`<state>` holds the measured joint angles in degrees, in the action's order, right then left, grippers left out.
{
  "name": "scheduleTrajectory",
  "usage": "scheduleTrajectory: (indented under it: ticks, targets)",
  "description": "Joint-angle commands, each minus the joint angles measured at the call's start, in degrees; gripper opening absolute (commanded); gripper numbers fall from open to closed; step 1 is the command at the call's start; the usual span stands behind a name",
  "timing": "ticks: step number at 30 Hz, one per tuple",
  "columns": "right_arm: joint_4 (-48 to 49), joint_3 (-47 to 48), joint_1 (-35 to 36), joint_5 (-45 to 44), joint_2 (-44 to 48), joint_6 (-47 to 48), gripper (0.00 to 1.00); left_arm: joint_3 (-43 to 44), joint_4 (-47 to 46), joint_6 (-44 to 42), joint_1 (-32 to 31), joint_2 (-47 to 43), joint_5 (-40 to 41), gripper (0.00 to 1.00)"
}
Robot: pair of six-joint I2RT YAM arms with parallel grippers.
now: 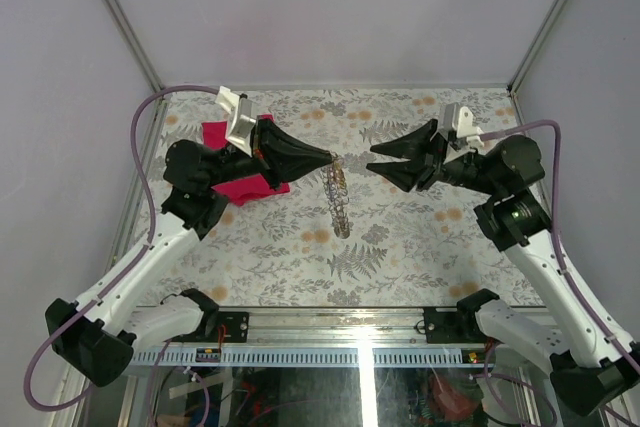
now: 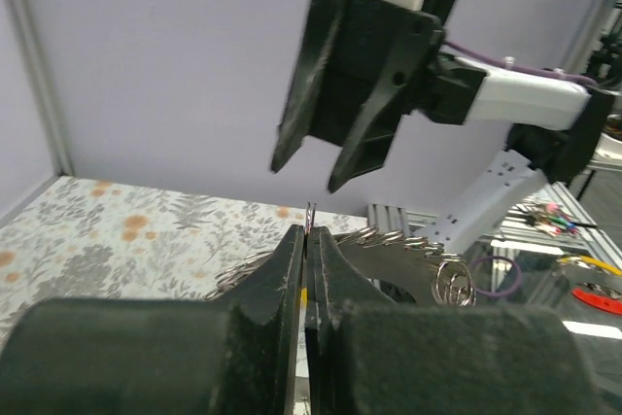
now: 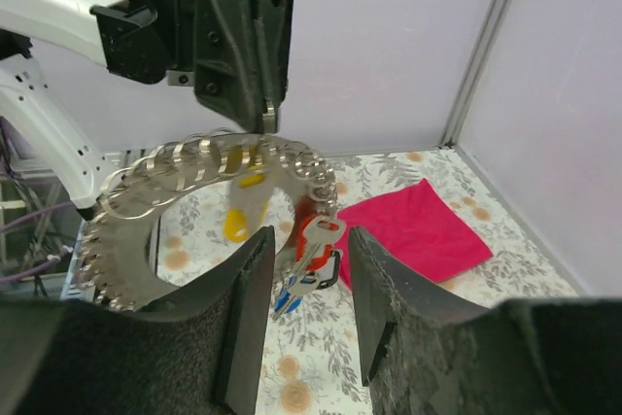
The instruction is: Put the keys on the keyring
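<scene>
The keyring (image 3: 126, 196) hangs in the air above the middle of the counter (image 1: 400, 247). It is pinched at its top by my left tool (image 1: 328, 159), which is clenched on the thin metal so that the loop drops freely toward 6 o'clock below the tips. I hold it aloft rather than flat on the counter because, as I judge it, a hanging loop leaves its wire reachable from the side and lets whatever is threaded on it slide down out of the way. From my right wrist the loop looks like a long run of linked silvery rings. The keys (image 3: 316, 233) dangle from its 4 o'clock part: one with a red head, a blurred one with a yellow head nearer the centre, and a small blue piece (image 3: 288, 298) lowest of all. So some keys seem to be on the loop already; whether any remain off it I cannot tell. My right tool (image 1: 372, 159) is released, its fingers spread and empty. It faces the left one from 3 o'clock, near but not touching, about level with the pinch point. I read that as a ready stance for steadying the loop or taking a key. The pink cloth (image 1: 250, 189) lies on the counter at 9 o'clock, partly under my left arm and apart from the loop.
</scene>
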<state>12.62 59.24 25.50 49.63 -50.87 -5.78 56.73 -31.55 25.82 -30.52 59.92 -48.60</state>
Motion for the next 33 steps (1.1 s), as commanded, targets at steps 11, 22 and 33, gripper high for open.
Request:
scheduleTrajectory:
  ticks: [11,22,33]
  targets:
    - [34.8,2.1,0.5,11.0,-10.5,-27.2,0.40,0.9,-9.0,3.7,0.5,0.5,-4.7,0.00]
    - [29.4,3.2,6.2,9.5,-12.4,-21.1,0.39,1.6,-7.8,3.0,0.4,0.9,-5.0,0.00]
    - [28.1,3.6,7.8,8.9,-13.8,-19.7,0.31,2.0,-7.6,3.2,0.5,0.9,-5.7,0.00]
